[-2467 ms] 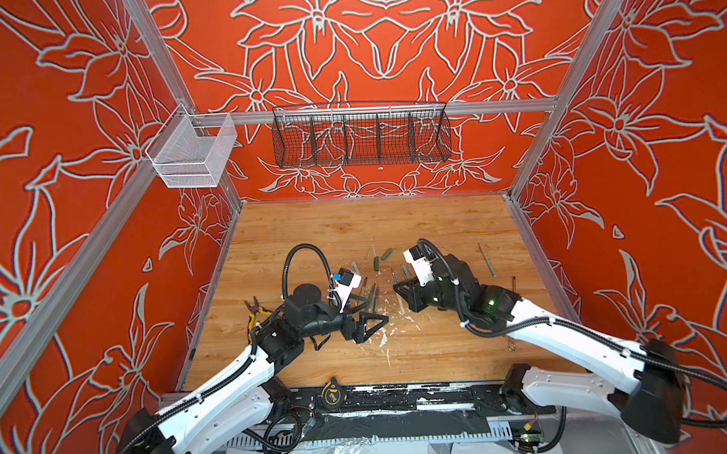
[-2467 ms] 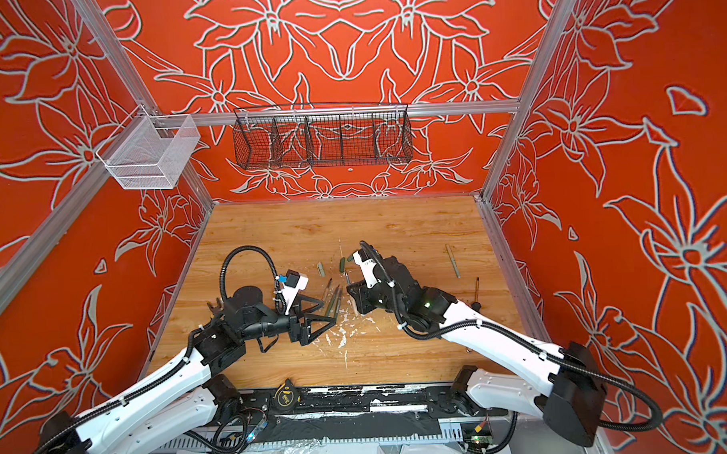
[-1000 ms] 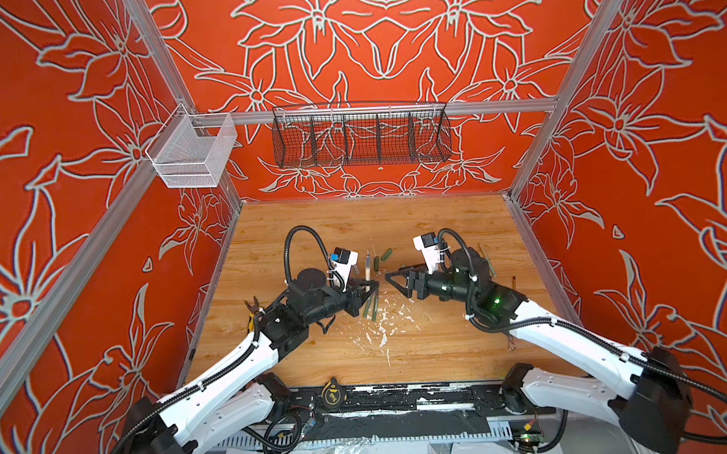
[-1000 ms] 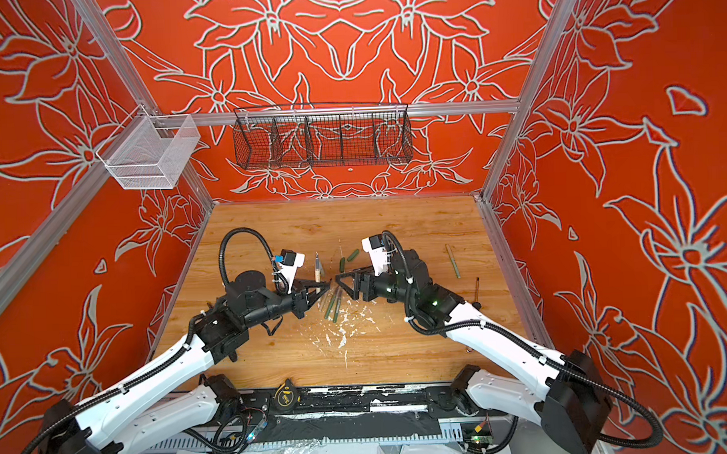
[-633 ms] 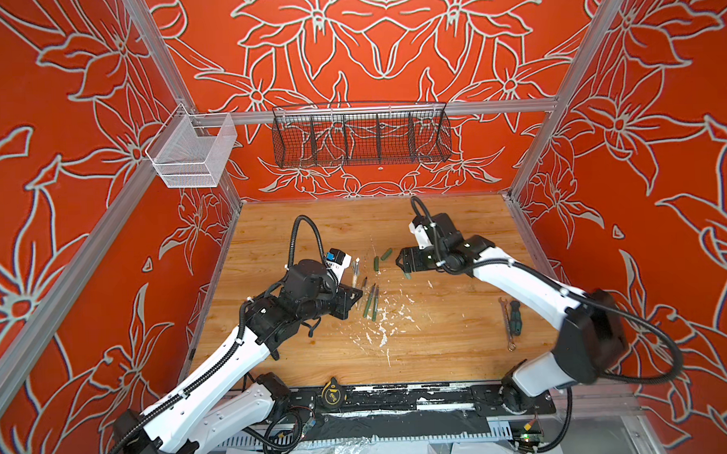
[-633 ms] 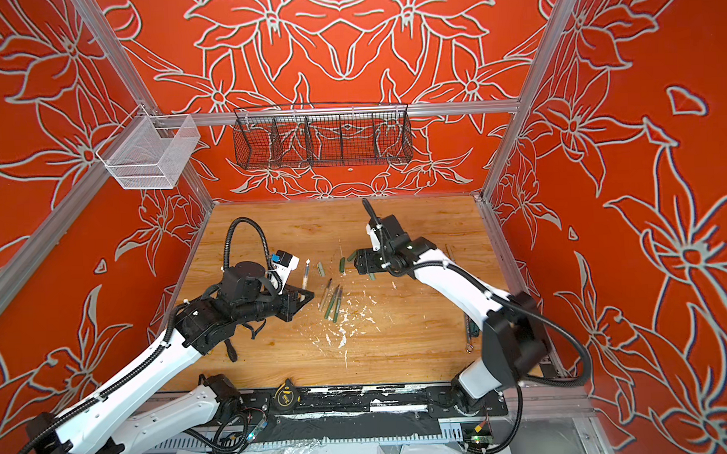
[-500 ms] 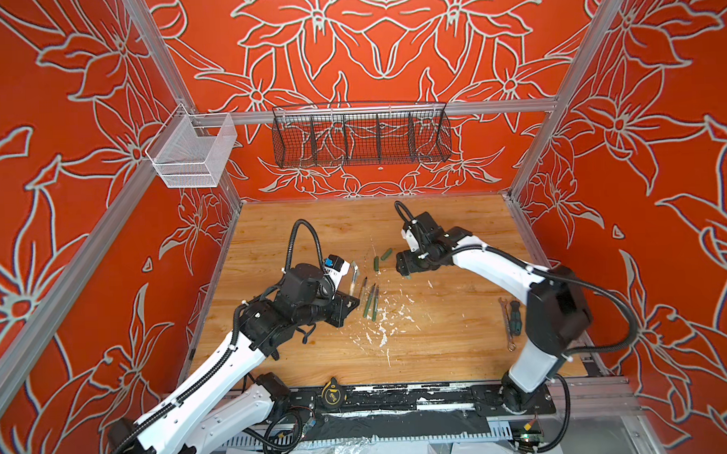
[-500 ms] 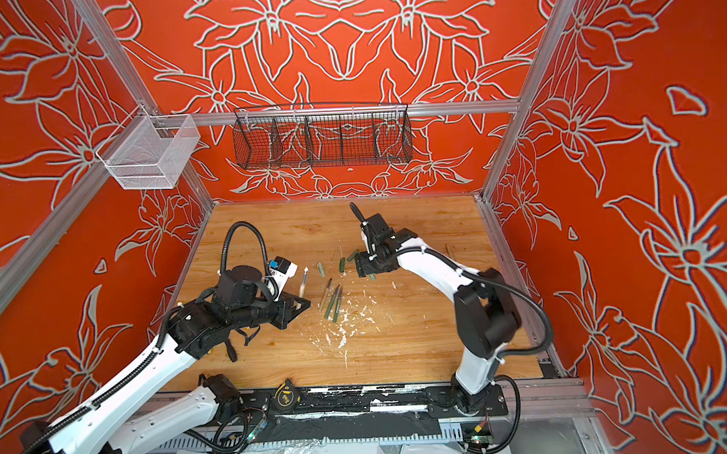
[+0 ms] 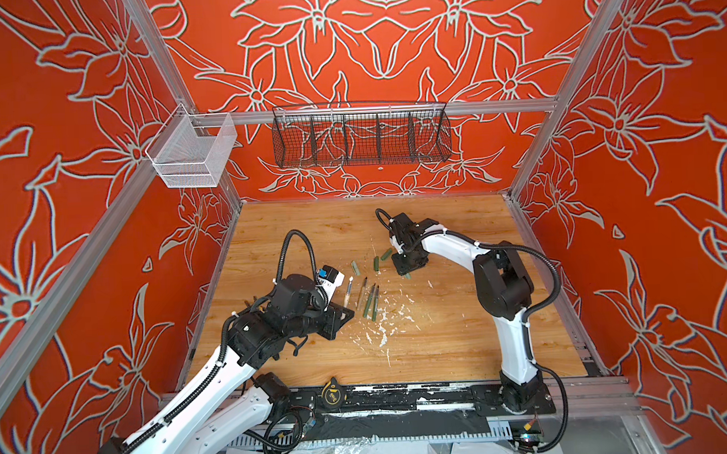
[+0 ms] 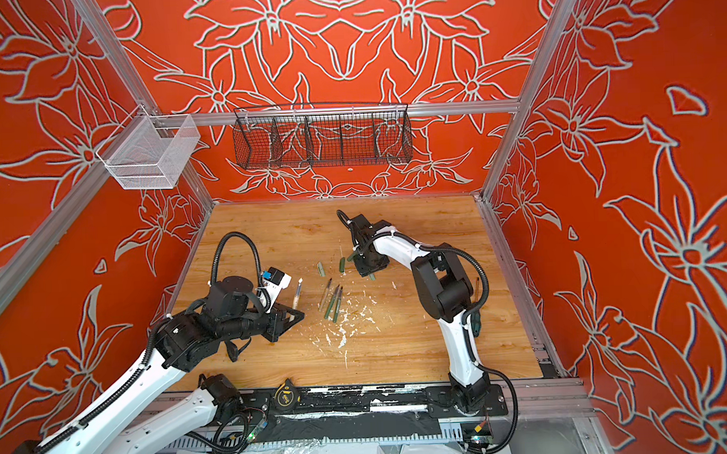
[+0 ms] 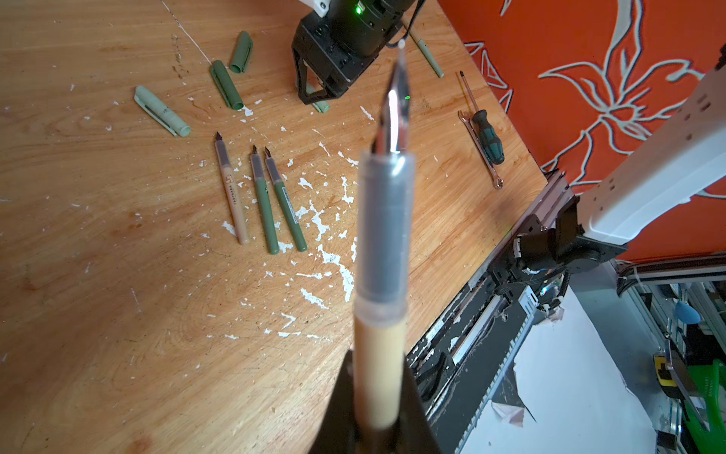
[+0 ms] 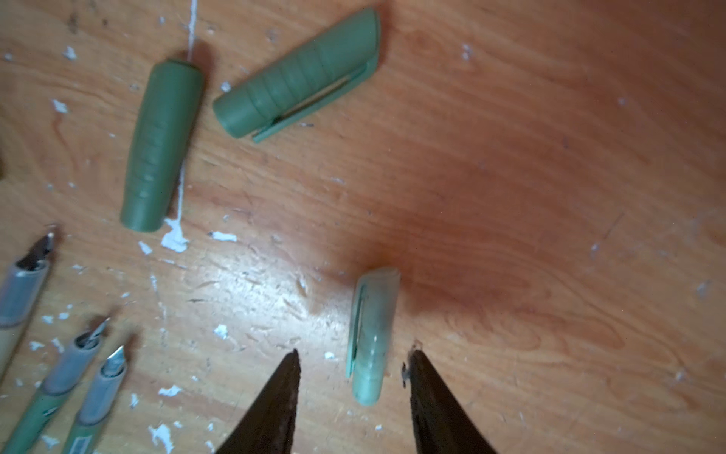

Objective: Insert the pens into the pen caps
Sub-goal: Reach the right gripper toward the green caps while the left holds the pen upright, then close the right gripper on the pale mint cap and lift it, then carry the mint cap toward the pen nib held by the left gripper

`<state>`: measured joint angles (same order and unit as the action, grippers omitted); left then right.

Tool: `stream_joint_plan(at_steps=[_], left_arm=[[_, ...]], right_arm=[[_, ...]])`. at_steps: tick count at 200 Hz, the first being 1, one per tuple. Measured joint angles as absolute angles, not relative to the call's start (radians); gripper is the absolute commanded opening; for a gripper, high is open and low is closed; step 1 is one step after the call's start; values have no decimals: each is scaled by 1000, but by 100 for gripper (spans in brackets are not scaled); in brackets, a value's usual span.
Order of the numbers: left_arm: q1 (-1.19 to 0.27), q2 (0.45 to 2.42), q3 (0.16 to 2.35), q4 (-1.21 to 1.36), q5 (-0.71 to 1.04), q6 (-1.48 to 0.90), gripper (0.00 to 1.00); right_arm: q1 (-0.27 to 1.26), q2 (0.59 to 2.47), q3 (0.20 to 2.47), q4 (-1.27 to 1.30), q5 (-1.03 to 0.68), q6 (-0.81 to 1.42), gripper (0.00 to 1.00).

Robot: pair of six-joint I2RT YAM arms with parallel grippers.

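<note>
Wooden counter point(image 9: 440, 341), white paint flecks point(image 11: 326, 220) scattered across the middle. Three uncapped pens point(image 11: 263, 204) lie side by side mid-counter: one tan, two green, nibs pointing the same way. Past the nibs are loose pen caps point(image 11: 226, 84): two dark green close together, a pale green cap point(image 11: 162, 111) beside them, another pale cap point(image 12: 371, 334) apart. Screwdriver point(image 11: 485, 129) and wrench point(image 11: 481, 153) lie together near the right edge.

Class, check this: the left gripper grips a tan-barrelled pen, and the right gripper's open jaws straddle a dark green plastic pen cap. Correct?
No: the right wrist view shows the plastic pen cap between the right gripper's open jaws is pale green, not dark green.
</note>
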<state>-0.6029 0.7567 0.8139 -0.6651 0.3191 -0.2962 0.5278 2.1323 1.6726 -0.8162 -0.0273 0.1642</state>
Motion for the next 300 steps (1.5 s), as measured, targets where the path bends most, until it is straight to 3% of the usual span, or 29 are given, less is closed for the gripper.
stream_joint_plan(at_steps=[156,300], left_arm=[[-603,750,789,-664,316,-308,0],[-603,868,753,-513,400,-346,0]], right_arm=[[462,2187,1714,-823,-184,162,6],[462,2097,1610,-800,-200,170,1]])
